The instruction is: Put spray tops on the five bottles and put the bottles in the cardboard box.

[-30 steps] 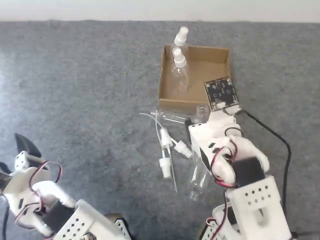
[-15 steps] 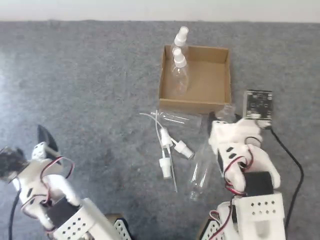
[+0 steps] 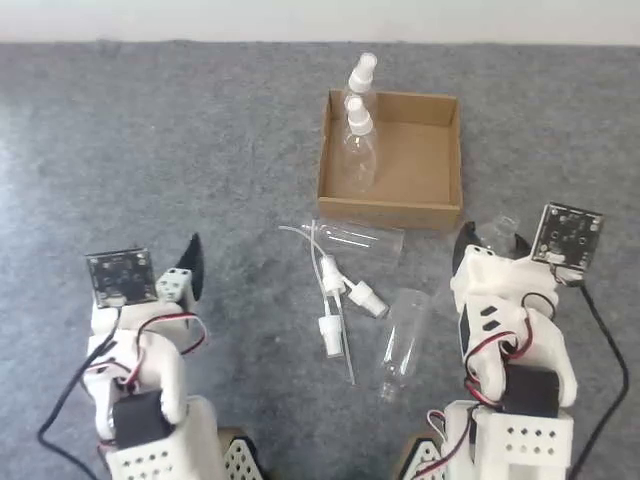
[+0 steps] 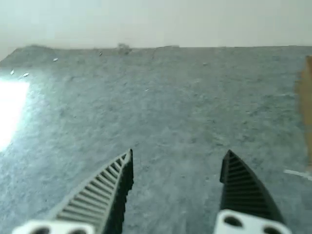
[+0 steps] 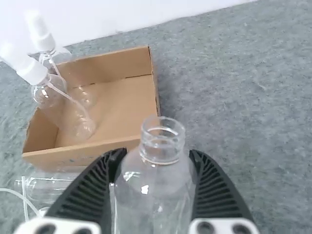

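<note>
Grips the light, slick, easily dented bottle (image 5: 155, 187) below its neck, lower centre, in the right gripper (image 5: 157, 154), with left gripper (image 4: 178, 156) released.

The high camera hangs over the worktop (image 3: 150, 150) and looks steeply down from the arms' side toward the far edge, taking in both arms. The left wrist camera sits low, just behind the left pincer (image 4: 179, 155), facing across the worktop to its far edge. The right wrist camera, close behind the right pincer (image 5: 156, 155) and its clasped bottle (image 5: 158, 136), tilts down at the cardboard box (image 5: 122, 68). The high view also takes in this box.
</note>
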